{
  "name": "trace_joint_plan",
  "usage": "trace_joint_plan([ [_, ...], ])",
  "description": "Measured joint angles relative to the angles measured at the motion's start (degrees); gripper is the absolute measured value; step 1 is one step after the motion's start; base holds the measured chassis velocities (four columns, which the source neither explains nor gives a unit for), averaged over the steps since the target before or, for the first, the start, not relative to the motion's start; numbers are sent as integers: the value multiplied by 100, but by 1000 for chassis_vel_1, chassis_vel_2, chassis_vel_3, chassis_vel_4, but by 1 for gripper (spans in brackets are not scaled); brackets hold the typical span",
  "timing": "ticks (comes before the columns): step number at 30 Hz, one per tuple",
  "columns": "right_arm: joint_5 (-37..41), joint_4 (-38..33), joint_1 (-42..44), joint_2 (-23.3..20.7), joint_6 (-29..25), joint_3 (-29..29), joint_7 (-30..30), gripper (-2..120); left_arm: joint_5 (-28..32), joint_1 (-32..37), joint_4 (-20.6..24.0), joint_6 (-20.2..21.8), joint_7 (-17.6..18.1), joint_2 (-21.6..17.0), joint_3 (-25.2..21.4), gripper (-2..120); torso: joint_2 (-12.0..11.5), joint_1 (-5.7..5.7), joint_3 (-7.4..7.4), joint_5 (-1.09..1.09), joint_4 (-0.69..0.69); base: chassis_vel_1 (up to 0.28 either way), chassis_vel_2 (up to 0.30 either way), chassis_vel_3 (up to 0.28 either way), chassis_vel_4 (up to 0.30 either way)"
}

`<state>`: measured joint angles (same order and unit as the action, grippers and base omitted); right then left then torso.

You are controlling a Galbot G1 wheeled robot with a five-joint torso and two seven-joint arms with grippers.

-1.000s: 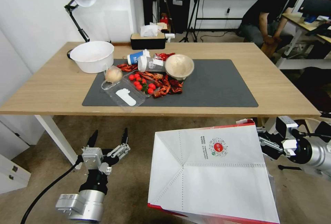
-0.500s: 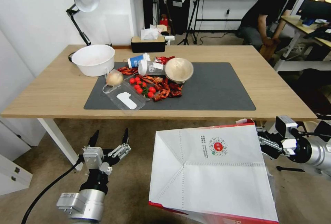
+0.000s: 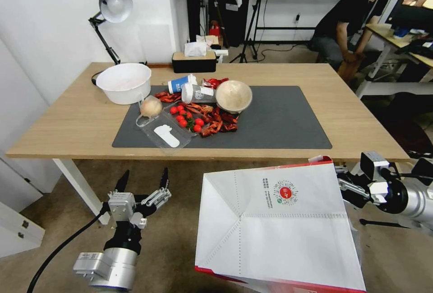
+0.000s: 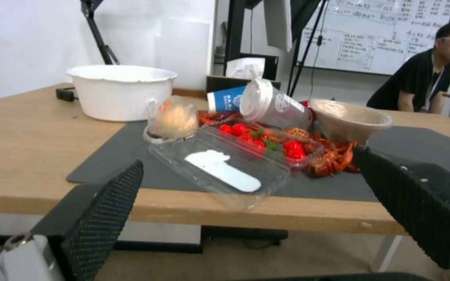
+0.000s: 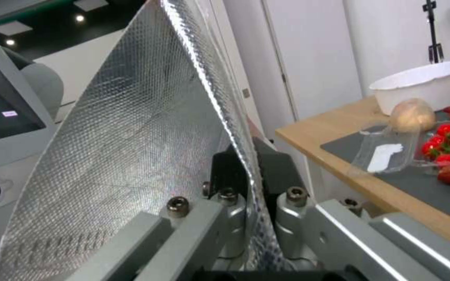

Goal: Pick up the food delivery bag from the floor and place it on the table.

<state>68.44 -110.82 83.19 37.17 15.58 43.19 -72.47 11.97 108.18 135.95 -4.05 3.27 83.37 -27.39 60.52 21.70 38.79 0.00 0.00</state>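
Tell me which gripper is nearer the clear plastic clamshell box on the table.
Left. The left gripper hangs open below the table edge, just short of the clamshell box; the right gripper clamps the delivery bag off to the right.

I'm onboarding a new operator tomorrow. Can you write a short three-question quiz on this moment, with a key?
1. True or false: the food delivery bag already rests on the table.
2. Which gripper is shut on the bag's edge? A) left gripper B) right gripper
3. Fill in: the dark mat's free part lies on the robot's ____ side of the food.

Key
1. False: it is held up in front of the table's near edge, off the floor.
2. B: its fingers pinch the foil-lined wall; the left gripper hangs open, apart from the bag.
3. Right.
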Motion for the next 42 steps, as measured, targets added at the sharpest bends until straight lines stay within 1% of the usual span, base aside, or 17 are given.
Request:
trace_joint_plan([
  [1, 0, 0, 0, 0, 0, 0, 0, 0, 0, 0, 0, 0, 0, 0, 0, 100, 0, 0, 0, 0, 0, 0, 0, 0, 0],
  [3, 0, 17, -25, 12, -1, -22, 4, 0, 0, -16, -1, 33, 0, -16, -16, 100, 126, 55, 71, 0, 0, 0, 0, 0, 0],
  [4, 0, 17, -25, 12, -1, -22, 4, 0, 0, -16, -1, 33, 0, -16, -16, 100, 126, 55, 71, 0, 0, 0, 0, 0, 0],
  [7, 0, 24, -49, 22, -3, -42, 22, 0, 0, -31, -26, 19, 16, -20, -38, 100, 285, 128, 158, 0, 0, 0, 0, 0, 0],
  [8, 0, 24, -49, 22, -3, -42, 22, 0, 0, -31, -26, 19, 16, -20, -38, 100, 285, 128, 158, 0, 0, 0, 0, 0, 0],
  [11, 0, 26, -51, 17, -5, -43, 26, 0, 4, -5, -26, -11, -19, -14, -46, 100, 405, 182, 224, 0, 0, 0, 0, 0, 0],
  [15, 6, 23, -40, 8, -7, -38, 28, 0, 54, 7, -27, -71, -86, -2, -41, 100, 493, 221, 273, 0, 0, 0, 0, 0, 0],
  [21, 36, -2, -14, -7, -8, -14, 34, 0, 109, 6, -22, -153, -126, 12, -35, 100, 525, 233, 293, 0, 0, 0, 0, 0, 0],
  [35, 188, -51, 13, -22, -66, 77, 164, 0, 116, -4, -40, -191, -123, 14, -43, 100, 495, 221, 278, 0, 0, 0, 0, 0, 0],
  [38, 491, -183, 143, -89, -153, 279, 383, 0, 128, -21, -34, -192, -116, 5, -76, 100, 484, 215, 271, 0, 0, 0, 0, 0, 0],
  [40, 561, -219, 182, -109, -166, 358, 420, 0, 134, -29, -34, -192, -114, 6, -80, 100, 483, 214, 270, 1, 0, 0, 0, 0, 0],
  [41, 706, -284, 250, -150, -180, 524, 486, 0, 140, -40, -34, -192, -112, 12, -84, 100, 479, 213, 268, 0, 0, 0, 0, 0, 0],
  [42, 706, -284, 250, -150, -180, 524, 486, 0, 140, -40, -34, -192, -112, 12, -84, 100, 479, 213, 268, 0, 0, 0, 0, 0, 0],
])
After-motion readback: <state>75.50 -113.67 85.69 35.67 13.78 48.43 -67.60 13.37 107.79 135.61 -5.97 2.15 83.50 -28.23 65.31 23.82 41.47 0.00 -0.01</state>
